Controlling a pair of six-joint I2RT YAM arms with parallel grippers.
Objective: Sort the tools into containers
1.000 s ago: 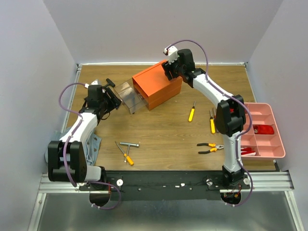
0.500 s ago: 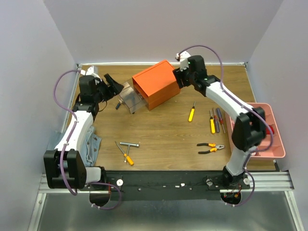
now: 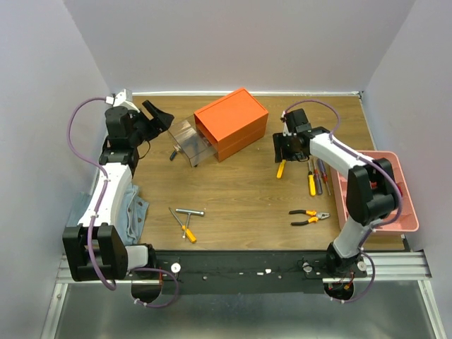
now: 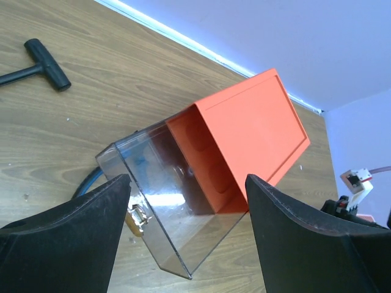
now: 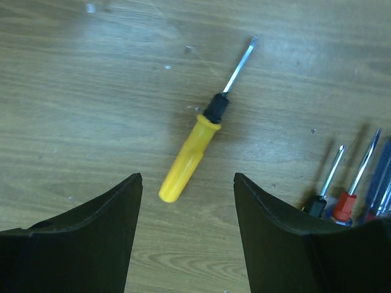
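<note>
The orange box (image 3: 232, 122) stands at the back middle with a clear drawer (image 3: 189, 141) pulled out to its left. My left gripper (image 3: 159, 116) is open and empty, above and left of the drawer (image 4: 165, 195). A black T-handle tool (image 4: 43, 61) lies behind the drawer on the table. My right gripper (image 3: 285, 147) is open and empty, over a yellow screwdriver (image 3: 281, 168) whose handle end (image 5: 186, 159) lies between the fingers. More screwdrivers (image 3: 316, 178) lie to its right. Orange pliers (image 3: 308, 217), a silver T-wrench (image 3: 189, 212) and a small orange screwdriver (image 3: 186, 232) lie nearer.
The long pink tray (image 3: 408, 212) sits at the right edge with red-handled tools in it. A grey-blue cloth (image 3: 133, 212) hangs at the left edge. Something blue (image 4: 88, 183) shows at the drawer's near corner. Walls close in the back and sides.
My right gripper has left the orange box and come forward and down over the yellow screwdriver. My left gripper has drawn back and up to the left, away from the drawer.
</note>
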